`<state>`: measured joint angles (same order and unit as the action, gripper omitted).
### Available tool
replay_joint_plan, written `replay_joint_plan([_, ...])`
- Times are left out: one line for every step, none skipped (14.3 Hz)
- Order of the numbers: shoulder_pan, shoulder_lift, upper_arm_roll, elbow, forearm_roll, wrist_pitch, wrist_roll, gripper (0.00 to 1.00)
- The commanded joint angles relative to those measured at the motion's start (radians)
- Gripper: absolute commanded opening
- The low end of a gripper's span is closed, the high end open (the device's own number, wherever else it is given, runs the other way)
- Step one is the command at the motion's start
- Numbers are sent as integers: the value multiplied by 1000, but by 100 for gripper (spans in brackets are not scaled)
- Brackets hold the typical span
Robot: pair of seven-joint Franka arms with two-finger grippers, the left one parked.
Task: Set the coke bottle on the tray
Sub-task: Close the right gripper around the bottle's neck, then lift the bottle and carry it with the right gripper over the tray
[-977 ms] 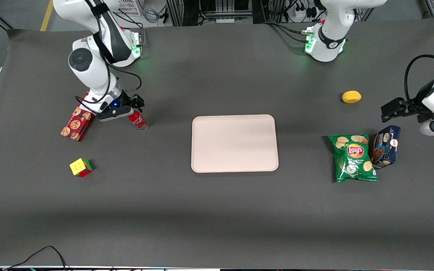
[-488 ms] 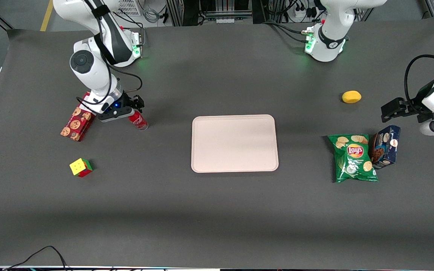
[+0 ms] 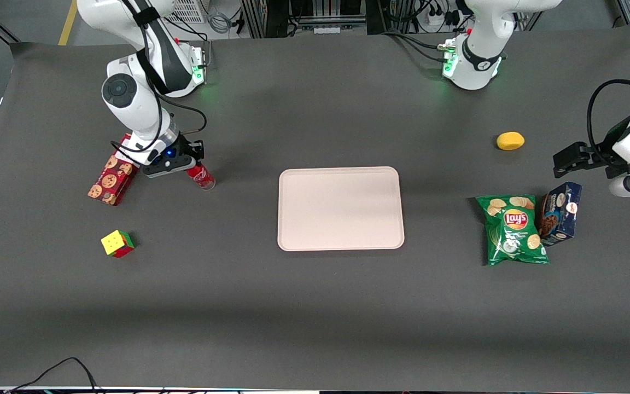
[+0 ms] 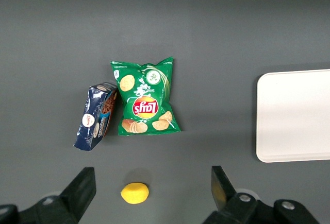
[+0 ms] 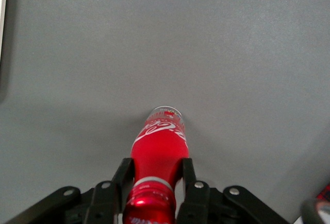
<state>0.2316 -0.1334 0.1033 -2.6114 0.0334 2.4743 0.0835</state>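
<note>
Pincer (image 5: 156, 185) clamps coke bottle (image 5: 159, 154), white script logo

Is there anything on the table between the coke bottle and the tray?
No. In the front view only bare dark tabletop separates the coke bottle, gripped near its cap by the gripper, from the tray.

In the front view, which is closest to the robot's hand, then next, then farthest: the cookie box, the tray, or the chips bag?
The hand is closed on the coke bottle.
1. Red cookie box: right beside the hand, at the working arm's end.
2. Tray: mid-table.
3. Chips bag: toward the parked arm's end.
</note>
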Motion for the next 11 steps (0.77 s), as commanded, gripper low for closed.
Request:
replay_joint_plan([6,-5,-2,4,-7,-15,-15,0])
replay_joint_plan([8,-12,1,13,-7,-30,-16,0])
replay_joint_plan([8,-18,13,52,-7,-91,-13,0])
replay_joint_plan([6,-21,13,116,-7,-183,-8,0])
replay_joint_plan([6,-23,12,202,-7,-310,-11,0])
replay_joint_plan([6,-20,9,302,-6,-439,-8,0])
replay_joint_plan([6,-20,0,394,-4,-537,-4,0])
replay_joint_plan([5,-22,-5,484,-4,-614,-14,0])
replay_joint_plan([3,-20,-16,581,-3,-708,-18,0])
replay_joint_plan([3,-17,-23,676,2,-801,-18,0])
replay_joint_plan([3,-20,-23,748,3,-866,-19,0])
